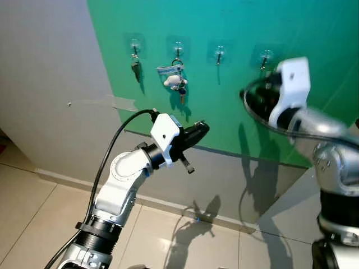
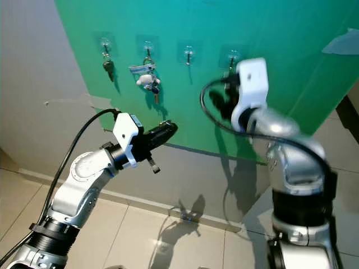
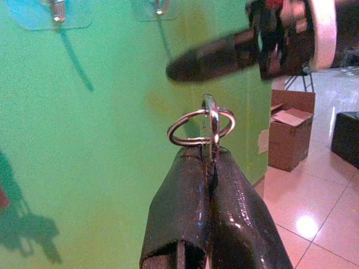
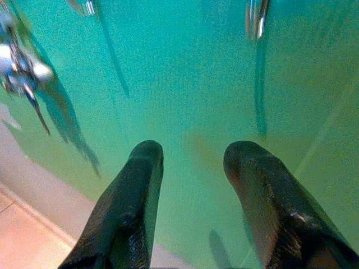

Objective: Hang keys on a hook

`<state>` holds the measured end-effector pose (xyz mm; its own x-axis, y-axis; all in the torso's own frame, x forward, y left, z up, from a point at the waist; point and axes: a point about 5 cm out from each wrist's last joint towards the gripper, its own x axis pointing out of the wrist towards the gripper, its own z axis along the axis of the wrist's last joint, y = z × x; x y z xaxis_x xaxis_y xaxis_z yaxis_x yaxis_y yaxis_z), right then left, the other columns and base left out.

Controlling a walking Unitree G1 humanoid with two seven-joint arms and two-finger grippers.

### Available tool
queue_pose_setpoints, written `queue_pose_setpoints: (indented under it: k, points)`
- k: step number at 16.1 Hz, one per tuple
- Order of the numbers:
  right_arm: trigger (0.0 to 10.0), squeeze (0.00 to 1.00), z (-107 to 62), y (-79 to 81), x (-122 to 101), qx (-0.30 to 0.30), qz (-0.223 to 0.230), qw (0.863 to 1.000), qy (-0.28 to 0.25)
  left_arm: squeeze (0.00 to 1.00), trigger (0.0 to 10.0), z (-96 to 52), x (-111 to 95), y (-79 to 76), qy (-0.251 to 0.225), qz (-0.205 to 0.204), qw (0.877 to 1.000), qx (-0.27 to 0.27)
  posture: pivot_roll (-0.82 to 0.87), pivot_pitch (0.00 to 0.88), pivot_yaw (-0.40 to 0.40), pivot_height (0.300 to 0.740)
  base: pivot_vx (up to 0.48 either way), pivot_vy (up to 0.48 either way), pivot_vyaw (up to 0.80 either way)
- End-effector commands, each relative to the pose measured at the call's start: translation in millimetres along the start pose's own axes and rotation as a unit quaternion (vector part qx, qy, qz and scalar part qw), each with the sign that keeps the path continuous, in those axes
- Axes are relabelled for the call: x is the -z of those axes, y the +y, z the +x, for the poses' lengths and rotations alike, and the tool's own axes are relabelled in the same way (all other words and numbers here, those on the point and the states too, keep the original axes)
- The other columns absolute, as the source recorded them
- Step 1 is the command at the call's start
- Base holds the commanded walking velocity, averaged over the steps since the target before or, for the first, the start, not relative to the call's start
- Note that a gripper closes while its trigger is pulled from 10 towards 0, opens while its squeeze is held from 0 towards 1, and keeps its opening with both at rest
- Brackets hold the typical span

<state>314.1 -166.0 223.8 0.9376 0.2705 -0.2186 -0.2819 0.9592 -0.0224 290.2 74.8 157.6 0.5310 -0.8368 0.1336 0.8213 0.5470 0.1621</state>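
From the head cameras, the left gripper is raised toward the green wall panel, its black fingers pressed together and angled up and to the right. Above it runs a row of four hooks: the far-left hook already carries a dark key, the second hook holds a bunch of keys with a white charm, and the third hook and fourth hook are bare. The right gripper is held up close to the panel, below the fourth hook. In the left wrist view the closed fingertips pinch a silver key ring, which stands just past their tips with its flat loop lying crosswise (the ring's opening faces up along the fingers). In the right wrist view the two fingers are spread apart, pointing at the panel, gripping nothing.
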Motion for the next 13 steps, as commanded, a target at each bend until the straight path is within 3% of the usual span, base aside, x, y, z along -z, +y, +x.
queue_pose_setpoints:
  k: [1,3,7,10,13]
  points:
    - [10.0,0.0,-1.8,1.6,-1.4,0.006,-0.007,1.0,-0.008,0.0,0.0,-0.5,-4.3,-0.5,-0.003,-0.001,1.0,0.006,0.02,0.0,0.02,0.74,0.0,0.0,0.0]
    - [10.0,0.0,-5.6,11.6,13.9,-0.006,0.0,1.0,0.005,0.0,0.0,0.0,-18.4,2.2,-0.034,-0.05,0.998,0.007,0.02,0.0,0.03,0.74,0.0,0.0,0.0]
    - [10.0,0.0,-14.5,21.0,29.4,-0.034,0.013,0.999,0.004,0.0,0.0,1.3,-33.4,2.3,-0.061,-0.074,0.995,0.038,0.02,0.0,0.045,0.74,0.0,0.0,0.0]
    - [10.0,0.0,-25.3,25.6,28.7,-0.093,0.087,0.988,-0.089,0.0,0.0,-3.9,-43.3,-1.8,-0.073,-0.115,0.988,0.077,0.01,0.0,0.053,0.74,0.0,0.0,0.0]
    - [10.0,0.0,-36.3,24.6,24.4,-0.124,0.089,0.978,-0.144,0.0,0.0,-10.7,-48.9,1.8,-0.075,-0.138,0.983,0.09,0.01,0.0,0.058,0.74,0.0,0.0,0.0]
